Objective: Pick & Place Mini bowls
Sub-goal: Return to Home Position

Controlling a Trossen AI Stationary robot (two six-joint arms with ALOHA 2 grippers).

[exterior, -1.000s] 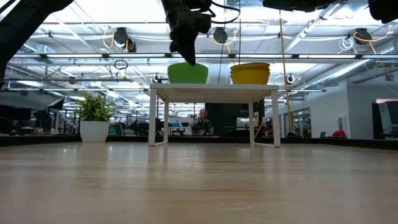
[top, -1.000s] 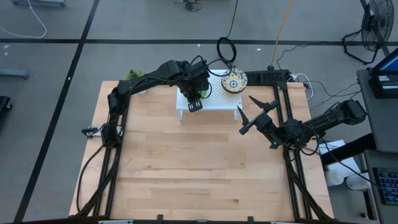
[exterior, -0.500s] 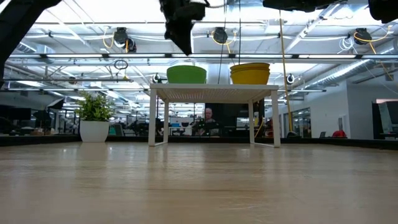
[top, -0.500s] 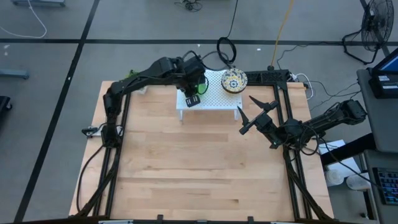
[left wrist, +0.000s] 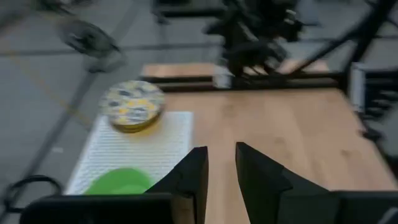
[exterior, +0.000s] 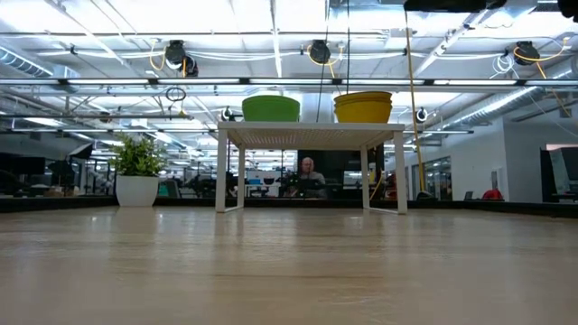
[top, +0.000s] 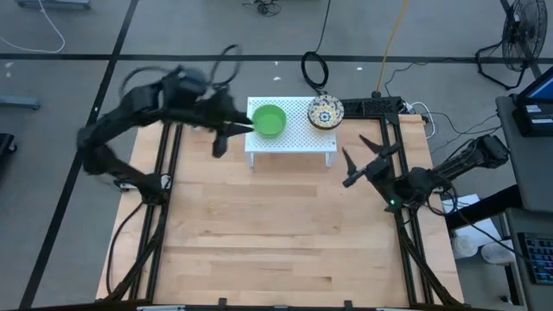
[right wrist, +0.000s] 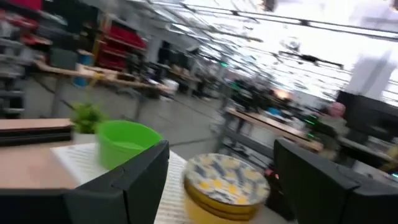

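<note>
My left end effector (top: 229, 135) hangs in the air just beside one end of the white rack (top: 298, 136). It touches nothing. Its two fingers (left wrist: 193, 177) have a small gap between them and nothing is in the gap, so it is let go and empty.

The green mini bowls (top: 270, 120) are very near it. They sit on top of the rack, at the end closest to this end effector. They are in one pile and I cannot count them. The yellow mini bowls (top: 326, 112) are farther from my left end effector, at the other end of the same rack top. They are in a pile too, and the top one shows blue and white flowers inside. The two piles do not touch.

My right end effector (top: 363, 161) waits over the desk (top: 276, 242), near the rack's other end but not touching it. Its fingers (right wrist: 140, 177) are spread wide with nothing between them. The yellow pile is the nearer one to it, and the green pile is past that.

The rack stands on the desk on thin white legs. A potted plant (exterior: 137, 171) stands off to the side, past the green pile's end. A person (exterior: 308, 173) is far away in the room behind the desk.
</note>
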